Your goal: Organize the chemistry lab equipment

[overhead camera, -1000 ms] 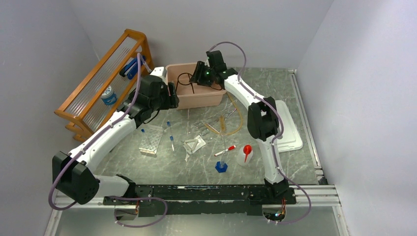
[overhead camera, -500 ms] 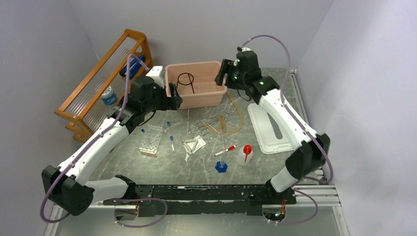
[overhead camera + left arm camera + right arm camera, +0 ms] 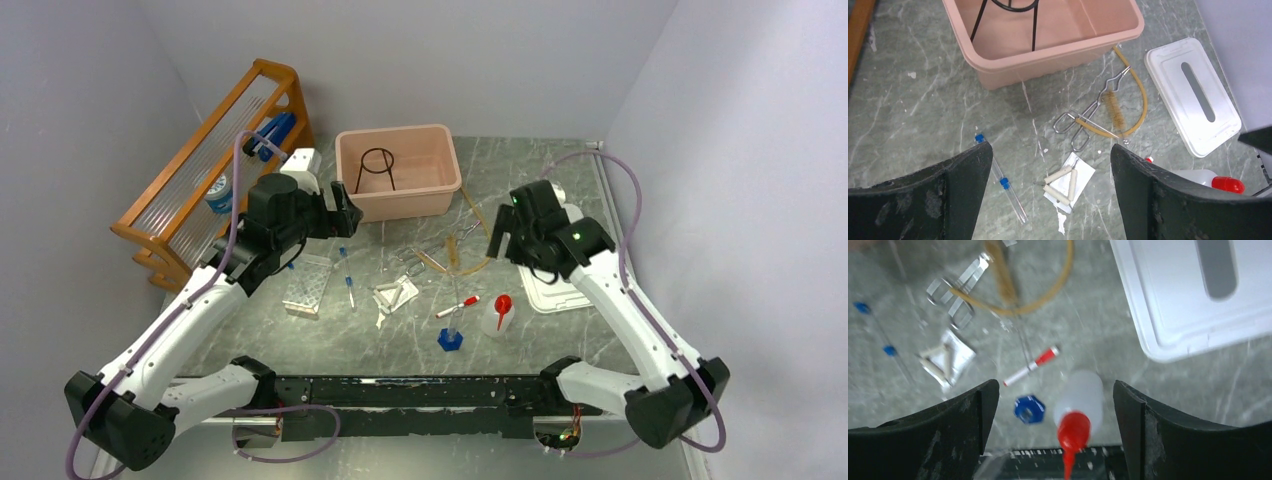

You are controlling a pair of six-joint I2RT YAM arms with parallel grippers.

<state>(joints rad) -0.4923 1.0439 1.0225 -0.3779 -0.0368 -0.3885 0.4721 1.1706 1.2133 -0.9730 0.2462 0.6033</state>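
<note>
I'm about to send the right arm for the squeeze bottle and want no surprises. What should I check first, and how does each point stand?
1. Right gripper open and empty: ok.
2. Left gripper open, off near the pink bin: ok.
3. Squeeze bottle upright, in line with the right gripper: ok.
4. Room for a finger between bottle and blue-based cylinder: cannot tell; they stand close.
5. Black wire ring inside the bin: ok.

wire ring (image 3: 376, 168) in pink tub (image 3: 400, 211), squeeze bottle (image 3: 497, 317) beside blue-based cylinder (image 3: 450, 339)
</note>
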